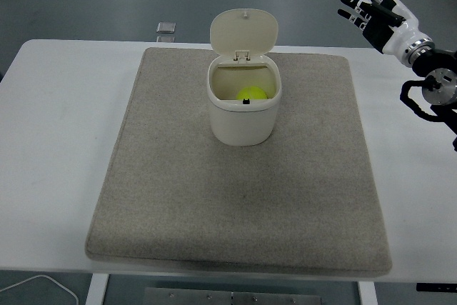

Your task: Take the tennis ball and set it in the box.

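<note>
A white tabletop (pixel 57 105) carries a grey mat (pixel 239 205). At the mat's 12 o'clock stands a cream box (pixel 241 112), lid tipped up and back, with the ball (pixel 251 94) resting inside. A small grey object (pixel 166 28) lies at the far edge. The right robot hand (pixel 370 11) hangs at 2 o'clock, fingers spread, holding nothing.

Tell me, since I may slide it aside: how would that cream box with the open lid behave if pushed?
The box looks like thin plastic, so probably light. It is tall and its raised lid adds height, so a high push might tip it. The felt mat would likely drag its base rather than let it slide.
</note>
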You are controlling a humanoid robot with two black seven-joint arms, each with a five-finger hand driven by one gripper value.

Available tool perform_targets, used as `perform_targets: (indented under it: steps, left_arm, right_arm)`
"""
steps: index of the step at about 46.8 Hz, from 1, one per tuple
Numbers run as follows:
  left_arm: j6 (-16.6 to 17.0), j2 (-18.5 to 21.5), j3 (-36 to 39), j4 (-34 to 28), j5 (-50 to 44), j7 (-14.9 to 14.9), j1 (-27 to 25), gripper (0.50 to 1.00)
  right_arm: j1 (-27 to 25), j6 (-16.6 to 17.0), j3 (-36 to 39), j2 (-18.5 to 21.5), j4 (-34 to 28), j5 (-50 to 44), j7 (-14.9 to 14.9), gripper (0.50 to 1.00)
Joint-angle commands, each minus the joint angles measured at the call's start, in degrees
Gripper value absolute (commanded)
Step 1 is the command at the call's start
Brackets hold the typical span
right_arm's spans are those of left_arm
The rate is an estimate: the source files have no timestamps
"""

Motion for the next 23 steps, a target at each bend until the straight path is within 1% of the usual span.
perform_targets:
  steps: [1,19,23]
  left_arm:
    - [0.0,0.0,0.0,-0.1,0.0,0.0,0.0,0.996]
    - [0.0,0.0,-0.1,0.0,0.0,0.0,0.0,0.996]
    - [0.0,0.0,0.0,0.0,0.0,0.0,0.0,0.996]
  right_arm:
    - [-0.4,0.1,0.1,0.0,0.0,0.0,0.1,0.911]
    - [-0.7,0.0,0.2,0.0,0.0,0.1,0.2,0.911]
    - [-0.8,0.0,0.1,0.7,-0.2,0.1,0.1,0.911]
